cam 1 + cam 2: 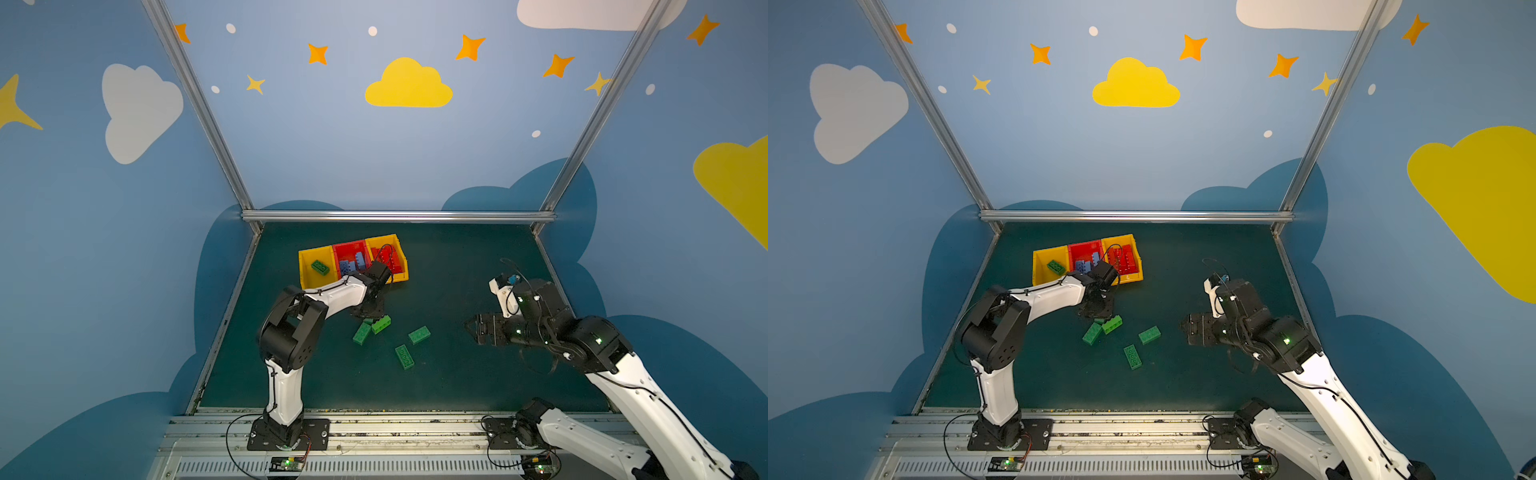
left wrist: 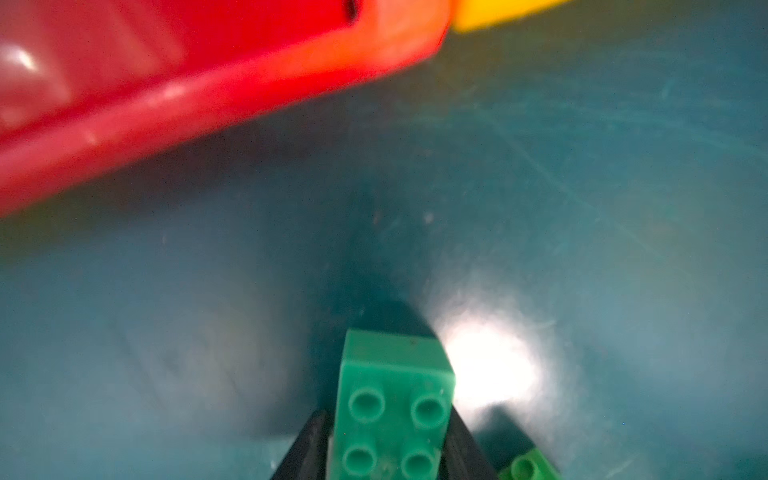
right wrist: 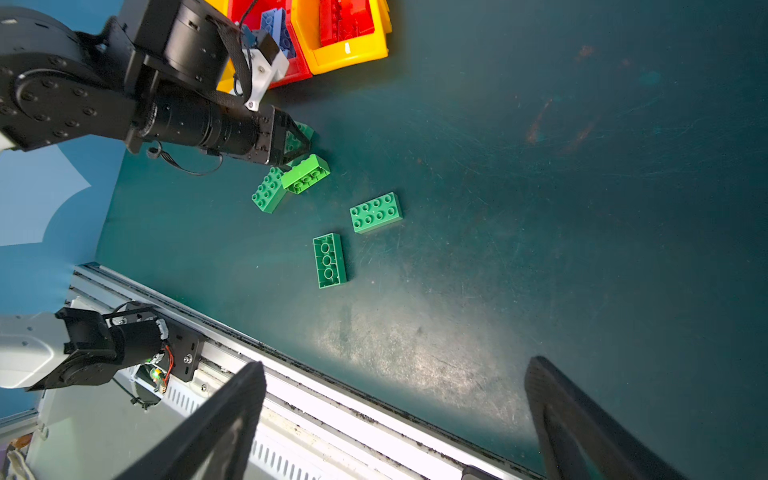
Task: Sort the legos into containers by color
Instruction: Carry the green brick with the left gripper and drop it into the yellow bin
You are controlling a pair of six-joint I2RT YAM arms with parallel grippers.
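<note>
- Left bin, with one binned brick, looks like the green target.
- Left gripper clamps a green brick just before the bins. Lift straight up, since a neighbour lies just beside.
- Right gripper gapes empty, well apart.
- In both top views the wrist hides the grip. The left wrist view is blurred, so I cannot tell whether the brick is lifted.

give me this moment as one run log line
left tool: shut on green brick | right tool: open, empty | loose green bricks on mat: four
</note>
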